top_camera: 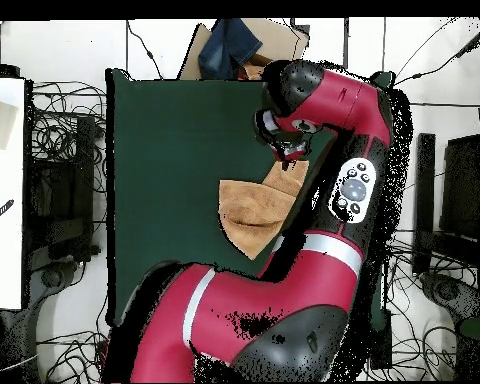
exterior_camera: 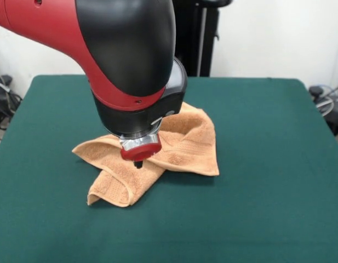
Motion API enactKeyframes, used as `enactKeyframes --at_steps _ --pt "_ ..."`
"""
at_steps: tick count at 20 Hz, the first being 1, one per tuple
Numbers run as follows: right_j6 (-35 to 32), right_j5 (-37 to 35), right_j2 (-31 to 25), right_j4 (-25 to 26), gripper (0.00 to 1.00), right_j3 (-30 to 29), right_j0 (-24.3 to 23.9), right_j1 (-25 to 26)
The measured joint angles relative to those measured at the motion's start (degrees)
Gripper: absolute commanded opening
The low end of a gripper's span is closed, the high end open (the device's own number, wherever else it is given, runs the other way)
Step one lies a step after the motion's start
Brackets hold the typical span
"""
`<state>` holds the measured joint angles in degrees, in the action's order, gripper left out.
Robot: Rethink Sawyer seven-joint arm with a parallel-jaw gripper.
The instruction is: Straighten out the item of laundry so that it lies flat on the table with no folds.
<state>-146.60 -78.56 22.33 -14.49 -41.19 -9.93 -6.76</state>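
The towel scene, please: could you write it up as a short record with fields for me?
towel: light orange-tan terry towel, crumpled, with a folded flap toward the camera in the front view
surface: dark green table
gripper: gripper over the flap's end, well above the cloth; open or shut cannot be told
arm: red and black arm hides part of the towel in the overhead view
task state: not yet flat, folds remain

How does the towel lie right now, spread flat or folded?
Folded. In the front view the towel is bunched, with a doubled-over flap pointing toward the camera and another layer behind it. The gripper sits over the flap's end.
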Motion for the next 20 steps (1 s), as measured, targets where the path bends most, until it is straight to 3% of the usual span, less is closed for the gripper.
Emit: enactKeyframes --at_steps 20 --pt "0.0 10.73 -0.02 0.0 1.0 0.0 -0.74 6.19"
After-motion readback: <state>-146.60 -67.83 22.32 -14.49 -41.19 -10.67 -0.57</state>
